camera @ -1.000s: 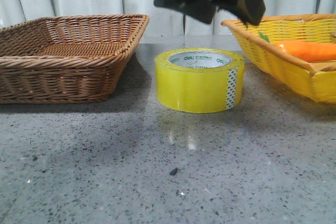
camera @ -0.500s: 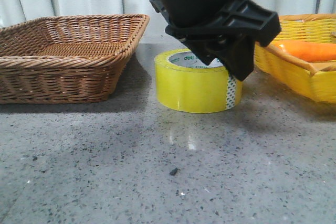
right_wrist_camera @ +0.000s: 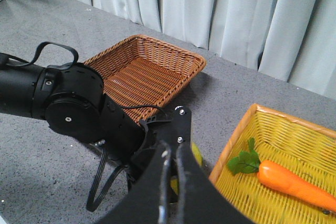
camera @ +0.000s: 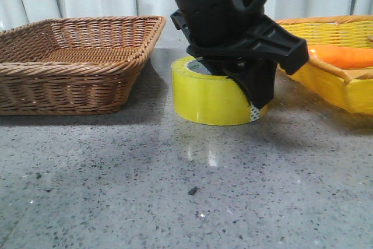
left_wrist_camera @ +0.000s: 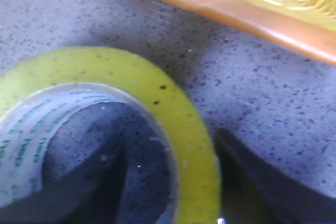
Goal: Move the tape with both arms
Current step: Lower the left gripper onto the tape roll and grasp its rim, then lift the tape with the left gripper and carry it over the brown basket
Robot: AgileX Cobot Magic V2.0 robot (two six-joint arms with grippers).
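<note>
Left gripper (camera: 247, 88) dropped lower, fingers apart astride tape (camera: 207, 97) wall. Close squarely. Right gripper (right_wrist_camera: 170, 182) fingers together, high.

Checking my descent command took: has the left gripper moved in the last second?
Yes. The left gripper has dropped down onto the tape.
</note>
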